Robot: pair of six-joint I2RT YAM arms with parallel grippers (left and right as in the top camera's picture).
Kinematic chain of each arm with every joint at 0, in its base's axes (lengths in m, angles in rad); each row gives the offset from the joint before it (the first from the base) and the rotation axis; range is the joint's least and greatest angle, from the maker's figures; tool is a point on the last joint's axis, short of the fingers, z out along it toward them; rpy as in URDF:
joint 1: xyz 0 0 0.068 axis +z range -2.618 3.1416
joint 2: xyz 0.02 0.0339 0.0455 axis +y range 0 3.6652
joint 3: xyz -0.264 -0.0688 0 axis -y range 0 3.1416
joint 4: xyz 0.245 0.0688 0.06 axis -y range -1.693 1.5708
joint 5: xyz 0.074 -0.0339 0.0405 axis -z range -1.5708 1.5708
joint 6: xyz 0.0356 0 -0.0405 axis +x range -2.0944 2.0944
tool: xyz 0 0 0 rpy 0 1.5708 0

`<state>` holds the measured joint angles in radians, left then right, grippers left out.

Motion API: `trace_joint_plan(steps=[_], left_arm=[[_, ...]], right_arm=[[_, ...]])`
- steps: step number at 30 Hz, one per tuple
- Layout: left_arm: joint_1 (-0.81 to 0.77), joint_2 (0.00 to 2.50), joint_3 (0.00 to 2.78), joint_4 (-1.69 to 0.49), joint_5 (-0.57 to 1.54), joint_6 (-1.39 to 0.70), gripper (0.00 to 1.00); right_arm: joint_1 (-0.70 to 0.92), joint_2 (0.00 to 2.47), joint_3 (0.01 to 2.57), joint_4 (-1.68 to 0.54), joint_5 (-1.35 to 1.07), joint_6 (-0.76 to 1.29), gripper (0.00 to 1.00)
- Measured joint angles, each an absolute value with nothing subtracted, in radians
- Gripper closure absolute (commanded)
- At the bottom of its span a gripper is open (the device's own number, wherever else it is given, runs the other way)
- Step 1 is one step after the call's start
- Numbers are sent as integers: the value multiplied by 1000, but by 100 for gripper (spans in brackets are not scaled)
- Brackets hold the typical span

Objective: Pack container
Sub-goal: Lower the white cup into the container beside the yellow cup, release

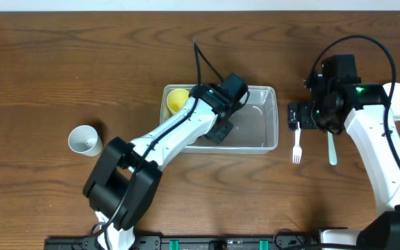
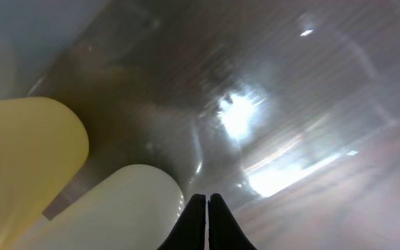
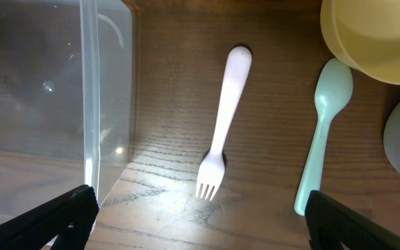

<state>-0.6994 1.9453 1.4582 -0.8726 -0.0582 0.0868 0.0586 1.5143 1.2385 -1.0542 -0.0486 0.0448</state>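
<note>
**The container is set on the table, the left gripper pressed together, empty, inside it.**
Just right of the container, the right gripper is held spread wide above the fork. The container's wall could be clipped if the descent drifts left, or the yellow bowl inside knocked as the left arm is lifted.

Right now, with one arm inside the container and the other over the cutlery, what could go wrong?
The open right tool hangs over the fork, which lies close to the container; descending, it may strike the wall. The spoon beside the fork may get nudged. The shut left tool sits inside the container by a yellow item; pulling out could drag it.
</note>
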Motion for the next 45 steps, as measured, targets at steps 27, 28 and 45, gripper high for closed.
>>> trace_joint_plan(steps=[27, 28, 45], left_arm=[[-684, 1953, 1458, -933, -135, 87, 94], [-684, 1952, 1459, -930, -136, 87, 94], [-674, 1666, 1513, -953, -135, 65, 89]], right_arm=[[59, 1514, 1238, -1054, -49, 45, 3], [59, 1514, 1238, -1054, -49, 45, 3], [59, 1515, 1239, -1054, -49, 45, 3]])
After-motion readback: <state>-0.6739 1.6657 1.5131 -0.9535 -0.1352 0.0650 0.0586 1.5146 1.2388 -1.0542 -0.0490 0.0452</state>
